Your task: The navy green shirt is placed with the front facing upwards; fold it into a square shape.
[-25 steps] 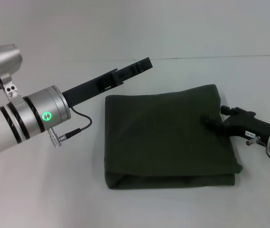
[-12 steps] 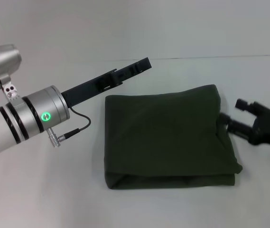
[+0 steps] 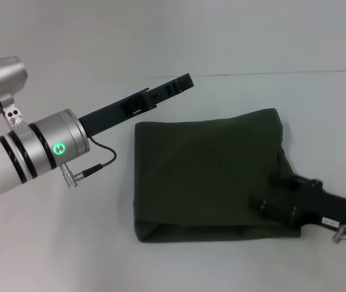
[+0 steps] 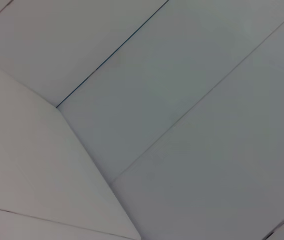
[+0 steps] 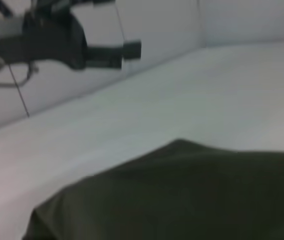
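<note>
The shirt (image 3: 212, 173) lies on the table (image 3: 51, 243), already folded into a rough square with its plain side up. The right gripper (image 3: 264, 193) reaches over its near right corner, probably to tidy that edge, and its fingers are apart. The left gripper (image 3: 182, 83) hangs raised beyond the far left corner, clear of the cloth, its grip also open.

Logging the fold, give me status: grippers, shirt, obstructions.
Left gripper raised behind the shirt, clear of it. Right gripper over shirt's near right corner. Shirt folded to a rough square, plain side up. Nothing in the way.
</note>
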